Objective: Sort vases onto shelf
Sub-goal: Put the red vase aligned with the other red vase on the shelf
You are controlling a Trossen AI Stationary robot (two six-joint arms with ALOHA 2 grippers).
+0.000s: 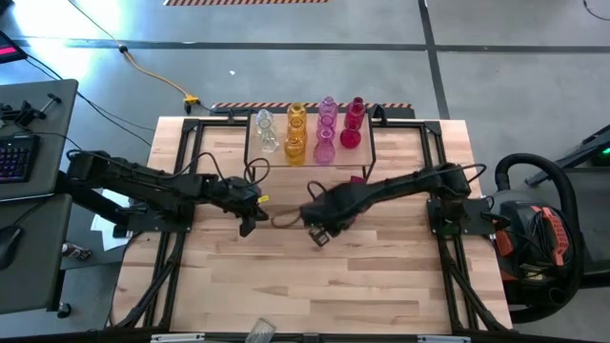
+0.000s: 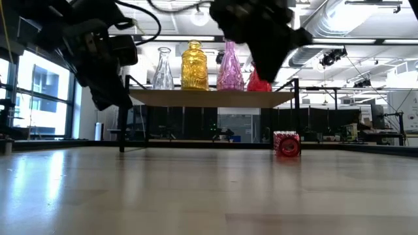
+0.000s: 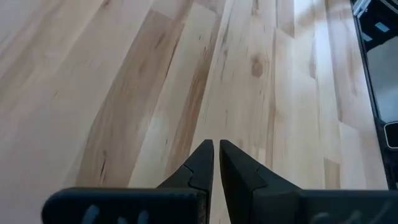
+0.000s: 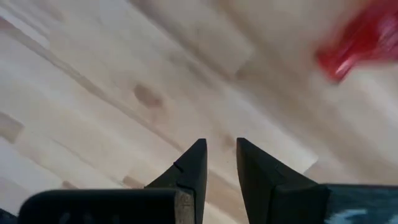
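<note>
The shelf [image 1: 310, 157] stands at the table's far middle. On its wooden top stand several vases in rows by colour: clear [image 1: 266, 130], amber [image 1: 295, 133], pink [image 1: 326, 130] and red [image 1: 353, 124]. One more red vase [image 2: 287, 145] lies on its side on the table by the shelf's right end, and shows blurred in the right wrist view [image 4: 357, 40]. My left gripper [image 1: 250, 223] hovers shut over the table's middle, left of centre. My right gripper [image 1: 319, 234] hovers beside it, its fingers a narrow gap apart [image 4: 221, 149]. Neither holds anything.
Bare wooden planks [image 3: 186, 74] lie under both grippers and toward the near edge. The table's black frame rails [image 1: 181, 191] run along both sides. A small clear object [image 1: 259, 332] sits at the near edge. A desk with a keyboard [image 1: 14, 157] stands off to the left.
</note>
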